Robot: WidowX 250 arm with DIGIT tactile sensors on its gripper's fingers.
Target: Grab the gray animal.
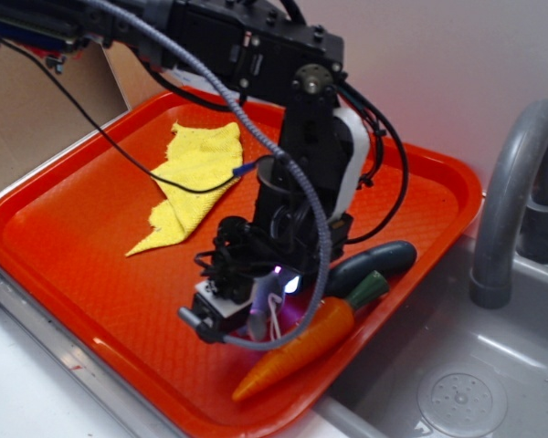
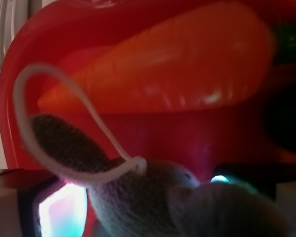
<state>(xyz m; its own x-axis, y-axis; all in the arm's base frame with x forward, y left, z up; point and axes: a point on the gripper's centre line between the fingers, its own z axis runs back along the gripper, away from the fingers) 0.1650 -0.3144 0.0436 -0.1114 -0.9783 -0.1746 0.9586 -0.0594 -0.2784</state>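
Observation:
The gray animal (image 2: 138, 202) is a fuzzy gray plush with one dark upright ear and a white string loop (image 2: 49, 123). It fills the space between my gripper's two lit fingers in the wrist view. In the exterior view my gripper (image 1: 260, 310) is low over the front right of the orange tray (image 1: 73, 246). The gray animal (image 1: 268, 303) and its string show at the fingertips. My gripper (image 2: 143, 200) is still open around the plush, with a pad on each side of it. Whether the plush rests on the tray or hangs just above it is unclear.
An orange toy carrot (image 1: 301, 351) lies just right of the gripper by the tray's rim, and a smooth dark gray toy vegetable (image 1: 374, 262) lies behind it. A yellow cloth (image 1: 196, 182) lies at the tray's back. A gray sink (image 1: 457, 383) and faucet (image 1: 511, 201) are to the right.

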